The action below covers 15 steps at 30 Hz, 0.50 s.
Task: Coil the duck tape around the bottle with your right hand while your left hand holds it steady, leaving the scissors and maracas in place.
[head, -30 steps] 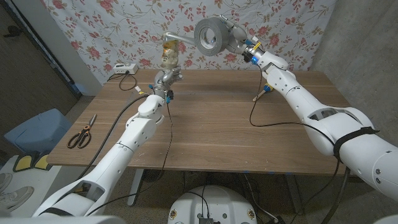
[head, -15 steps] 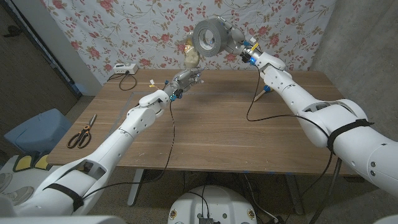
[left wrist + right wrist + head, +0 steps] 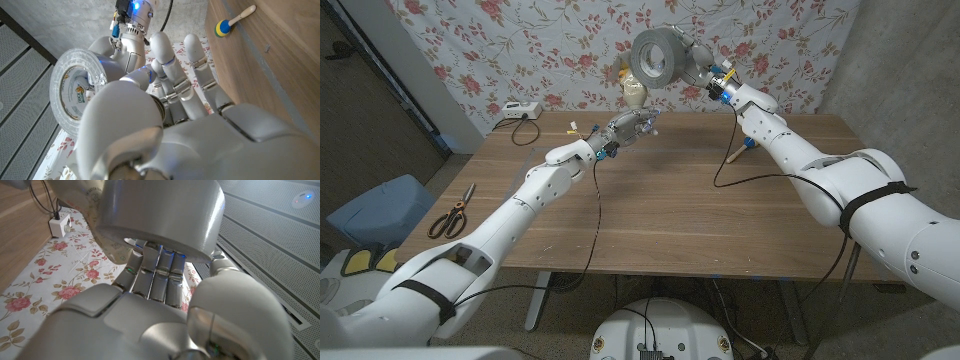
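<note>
My right hand (image 3: 705, 75) holds the grey duck tape roll (image 3: 657, 57) up in the air above the table's far edge. In the right wrist view the roll (image 3: 160, 215) sits over my fingers (image 3: 155, 277). The beige bottle (image 3: 633, 86) stands just below and left of the roll, directly over my outstretched left hand (image 3: 632, 127), which appears to grip its base; the grip itself is hidden. In the left wrist view my left hand (image 3: 170, 115) has its fingers curled, with the roll (image 3: 75, 95) beyond them. The scissors (image 3: 450, 215) lie near the table's left edge. The maraca (image 3: 740, 150) lies at the far right.
A white power box (image 3: 517, 112) sits at the table's far left corner. Black cables (image 3: 720, 185) trail from both wrists over the wooden table (image 3: 670, 230). A floral cloth hangs behind. The maraca (image 3: 222, 27) lies by the table's edge in the left wrist view.
My left arm has stretched out to the right, carrying the bottle from well left of the roll to just beneath it. The right hand and roll have barely moved.
</note>
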{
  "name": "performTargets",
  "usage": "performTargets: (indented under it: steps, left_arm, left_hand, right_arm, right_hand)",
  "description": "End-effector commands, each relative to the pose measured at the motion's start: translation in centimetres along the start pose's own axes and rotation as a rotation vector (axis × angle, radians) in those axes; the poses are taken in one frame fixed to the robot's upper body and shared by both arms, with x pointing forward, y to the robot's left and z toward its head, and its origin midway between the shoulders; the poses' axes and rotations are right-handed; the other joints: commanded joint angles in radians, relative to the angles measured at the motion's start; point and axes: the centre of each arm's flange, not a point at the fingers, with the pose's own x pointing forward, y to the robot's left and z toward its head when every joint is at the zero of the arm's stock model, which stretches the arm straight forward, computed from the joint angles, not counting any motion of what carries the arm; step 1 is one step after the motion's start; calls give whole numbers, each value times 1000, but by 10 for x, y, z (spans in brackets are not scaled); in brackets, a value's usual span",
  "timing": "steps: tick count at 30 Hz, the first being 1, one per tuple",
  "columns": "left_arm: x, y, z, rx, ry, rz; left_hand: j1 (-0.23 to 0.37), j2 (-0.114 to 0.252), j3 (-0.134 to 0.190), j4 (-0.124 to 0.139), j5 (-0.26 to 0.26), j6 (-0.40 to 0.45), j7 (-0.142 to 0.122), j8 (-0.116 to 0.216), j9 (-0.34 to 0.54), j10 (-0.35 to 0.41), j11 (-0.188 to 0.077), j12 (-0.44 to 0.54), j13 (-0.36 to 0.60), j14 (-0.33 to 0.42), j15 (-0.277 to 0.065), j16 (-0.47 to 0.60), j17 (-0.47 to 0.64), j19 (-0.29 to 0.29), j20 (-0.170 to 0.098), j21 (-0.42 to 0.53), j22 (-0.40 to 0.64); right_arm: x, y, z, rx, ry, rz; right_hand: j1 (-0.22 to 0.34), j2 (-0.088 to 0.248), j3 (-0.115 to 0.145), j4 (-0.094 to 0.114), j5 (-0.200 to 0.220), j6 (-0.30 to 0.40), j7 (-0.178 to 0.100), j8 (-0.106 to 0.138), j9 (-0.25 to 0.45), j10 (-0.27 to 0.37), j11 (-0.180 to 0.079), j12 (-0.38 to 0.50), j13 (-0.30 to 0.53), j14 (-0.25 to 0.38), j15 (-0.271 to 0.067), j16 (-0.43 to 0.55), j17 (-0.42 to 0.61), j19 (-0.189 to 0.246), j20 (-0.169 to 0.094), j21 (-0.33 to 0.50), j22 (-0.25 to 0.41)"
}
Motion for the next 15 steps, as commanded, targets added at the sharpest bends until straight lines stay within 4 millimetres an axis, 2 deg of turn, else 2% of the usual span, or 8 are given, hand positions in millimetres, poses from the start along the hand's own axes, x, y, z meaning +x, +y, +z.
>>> performTargets:
  steps: [1, 4, 6, 7, 9, 10, 12, 15]
  left_arm:
    - [-4, -4, 10, 170, 1, 1]
    - [-9, -4, 16, 257, 2, 36]
    - [-13, -5, 20, 340, 14, 41]
    - [-15, -6, 22, 378, 17, 47]
    - [-19, -8, 25, 451, 27, 86]
    - [-21, -9, 26, 477, 31, 98]
    - [-25, -9, 27, 487, 31, 136]
    - [-32, -8, 25, 466, 19, 203]
  left_hand:
    - [-68, 62, 70, 68, -32, 35, 47, -28, 7, 13, -25, 26, 31, -53, 15, -18, -12, -65, 27, 23, 9]
    - [-60, 65, 73, 39, -92, 11, 39, -113, -67, 32, -18, -108, -170, -97, 17, -64, -85, -146, 39, 54, 8]
    - [-95, -4, 9, -5, -164, -87, 40, -236, -138, -26, 0, -222, -303, -195, 31, -115, -152, -223, 65, 68, 1]
    - [-145, -32, -34, -15, -166, -229, 60, -354, -187, -159, 38, -338, -394, -335, 49, -194, -221, -319, 108, 44, -10]
    - [-196, -82, -68, -35, -157, -362, 89, -473, -232, -408, 95, -493, -476, -561, 113, -323, -321, -420, 173, -11, -17]
    - [-233, -154, -109, -50, -148, -492, 102, -554, -263, -553, 147, -590, -518, -749, 167, -410, -384, -486, 223, -59, -20]
    - [-263, -215, -160, -58, -127, -609, 128, -602, -301, -676, 197, -693, -561, -926, 234, -430, -450, -570, 258, -134, -22]
    - [-300, -305, -281, -71, -71, -759, 139, -614, -355, -819, 266, -796, -602, -1086, 293, -426, -548, -628, 260, -230, -21]
  right_arm:
    - [0, 2, 5, -13, -7, 0]
    - [-2, 3, 8, -18, -12, -2]
    - [-3, 3, 9, -23, -13, 0]
    - [-3, 4, 10, -25, -14, -2]
    - [-4, 4, 10, -20, -17, -7]
    - [-5, 4, 11, -24, -17, -6]
    - [-6, 4, 11, -24, -18, -6]
    - [-8, 5, 11, -18, -23, -8]
  right_hand:
    - [117, 123, 143, -34, 2, 31, -36, 29, 4, 9, -12, 7, 3, -18, -150, 5, 2, 0, 1, 11, 1]
    - [117, 123, 143, -34, 2, 30, -37, 29, 4, 6, -17, 10, 7, -18, -150, 5, 2, -2, 0, 13, 0]
    - [116, 123, 143, -34, 2, 30, -37, 30, 4, 7, -15, 10, 3, -19, -150, 6, 2, -2, 0, 17, -1]
    - [115, 124, 143, -34, 2, 30, -37, 31, 4, 8, -17, 10, 3, -18, -150, 6, 2, -2, -1, 18, -1]
    - [115, 123, 144, -35, 2, 30, -36, 31, 3, 8, -14, 11, 3, -19, -150, 6, 2, -3, -1, 19, -1]
    - [115, 123, 144, -35, 2, 30, -36, 32, 5, 7, -15, 12, 3, -20, -150, 7, 2, -3, -1, 21, -2]
    - [114, 124, 144, -35, 2, 29, -37, 32, 3, 6, -18, 14, 4, -20, -150, 7, 2, -4, -1, 24, -3]
    - [113, 124, 145, -36, 2, 28, -37, 34, 4, 7, -18, 15, 0, -21, -150, 8, 2, -4, -1, 28, -4]
